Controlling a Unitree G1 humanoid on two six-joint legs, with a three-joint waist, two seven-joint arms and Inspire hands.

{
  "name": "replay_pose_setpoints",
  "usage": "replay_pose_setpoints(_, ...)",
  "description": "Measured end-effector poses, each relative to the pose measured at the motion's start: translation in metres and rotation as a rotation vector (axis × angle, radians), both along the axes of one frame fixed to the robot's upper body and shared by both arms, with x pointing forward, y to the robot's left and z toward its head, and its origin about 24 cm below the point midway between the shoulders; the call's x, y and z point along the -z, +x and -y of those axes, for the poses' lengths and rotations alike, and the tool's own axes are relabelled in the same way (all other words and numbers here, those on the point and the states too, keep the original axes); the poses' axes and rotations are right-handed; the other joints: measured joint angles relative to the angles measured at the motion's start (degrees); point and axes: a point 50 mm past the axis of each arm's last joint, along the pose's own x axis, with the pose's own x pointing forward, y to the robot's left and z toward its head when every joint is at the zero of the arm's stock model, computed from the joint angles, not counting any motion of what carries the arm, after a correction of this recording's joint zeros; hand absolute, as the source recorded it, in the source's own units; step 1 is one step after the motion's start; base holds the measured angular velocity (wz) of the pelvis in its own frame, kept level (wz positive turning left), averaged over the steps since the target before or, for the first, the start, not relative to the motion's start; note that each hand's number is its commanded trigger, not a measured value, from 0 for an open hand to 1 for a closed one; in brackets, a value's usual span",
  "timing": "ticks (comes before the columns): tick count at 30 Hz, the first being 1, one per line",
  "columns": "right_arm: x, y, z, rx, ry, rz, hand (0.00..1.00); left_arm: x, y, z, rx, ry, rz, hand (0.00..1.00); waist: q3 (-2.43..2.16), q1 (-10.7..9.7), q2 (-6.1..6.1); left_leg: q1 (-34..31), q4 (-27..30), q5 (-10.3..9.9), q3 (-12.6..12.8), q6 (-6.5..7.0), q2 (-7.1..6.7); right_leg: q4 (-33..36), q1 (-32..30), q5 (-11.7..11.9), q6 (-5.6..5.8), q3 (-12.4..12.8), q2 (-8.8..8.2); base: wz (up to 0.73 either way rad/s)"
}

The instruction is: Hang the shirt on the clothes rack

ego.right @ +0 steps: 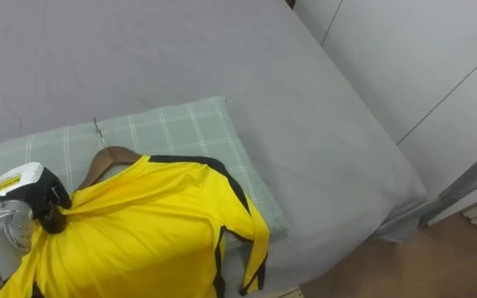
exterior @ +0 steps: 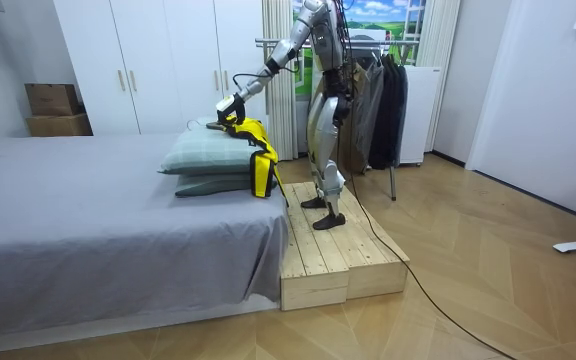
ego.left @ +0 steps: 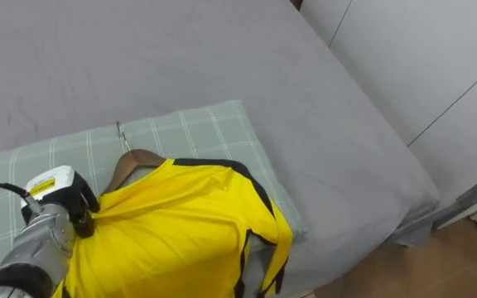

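The left hand (ego.left: 56, 197) reaches in over the near edge of the pillow (ego.left: 209, 124), its fingers closed on the shoulder of the yellow shirt (ego.left: 180, 228). The cloth draws into folds towards them, which suggests a firm pinch; whether the hanger's arm beneath is also caught I cannot tell. The shirt is already dressed on the wooden hanger (ego.left: 135, 160), whose metal hook (ego.left: 121, 132) points towards the pillow's far edge, so gripping at the shoulder likely lets garment and hanger lift as one. The shirt lies across the pillow's near half, with one black-trimmed sleeve drooping over its side edge, at the end of the bed (ego.left: 222, 58). The robot stands on a wooden platform (exterior: 343, 250) at the bed's side, with a clothes rack (exterior: 383, 95) of dark coats just behind it, probably the shirt's destination
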Motion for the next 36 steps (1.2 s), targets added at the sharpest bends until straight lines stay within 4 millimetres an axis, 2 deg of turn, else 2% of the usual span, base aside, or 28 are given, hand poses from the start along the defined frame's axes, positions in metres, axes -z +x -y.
replay_pose_setpoints(5, 0.0, 0.001, 0.0, -0.001, 0.0, 0.003, 0.0, 0.0, 0.0, 0.0, -0.006, -0.001, -0.007, 1.0, 0.01, -0.07, 0.27, 0.62, -0.5, 0.04, 1.26, 0.07, 0.1, -0.12, 0.26, 0.0, 0.0, 0.22, -0.07, 0.0)
replay_pose_setpoints(13, 0.0, 0.001, 0.0, -0.001, -0.003, 0.006, 0.0, 0.001, -0.001, -0.001, -0.008, -0.003, -0.014, 1.0, -0.02, -0.01, 0.46, 0.68, -0.52, 0.06, 1.38, 0.1, 0.12, -0.15, 0.26, 0.02, 0.03, 0.34, -0.01, 0.0)
replay_pose_setpoints(20, -0.001, 0.004, 0.001, 0.007, -0.024, 0.027, 0.0, 0.0, 0.0, 0.0, -0.009, 0.0, 0.013, 1.0, -0.17, 0.91, 0.7, 0.73, -0.61, 0.07, 1.44, 0.11, 0.09, -0.06, 0.25, 0.02, 0.04, 0.4, -0.04, 0.0)
replay_pose_setpoints(25, -0.001, 0.005, 0.002, 0.024, -0.033, 0.039, 0.0, -0.001, 0.0, 0.001, -0.05, -0.076, 0.077, 1.0, -0.57, 1.19, 1.37, 0.83, -1.15, 0.4, 1.41, 0.35, -0.07, -0.14, 0.27, 0.05, 0.06, -0.04, -0.26, 0.04)
replay_pose_setpoints(29, -0.001, 0.006, 0.001, 0.028, -0.039, 0.052, 0.0, -0.001, -0.001, -0.001, -0.125, -0.188, 0.134, 1.0, -0.61, 1.21, 1.33, 2.31, -1.56, 0.68, 1.41, 0.21, -0.08, -0.16, 1.57, 0.09, 0.02, -0.02, -0.2, 0.0)
replay_pose_setpoints(36, -0.001, 0.009, -0.001, 0.005, -0.048, 0.082, 0.0, -0.011, 0.005, 0.002, -0.125, -0.245, 0.259, 1.0, -0.75, 1.69, 1.14, 5.29, -4.45, 1.8, 2.61, 0.17, -0.89, -0.27, 3.04, 0.03, 0.06, 0.77, -0.57, -0.04)
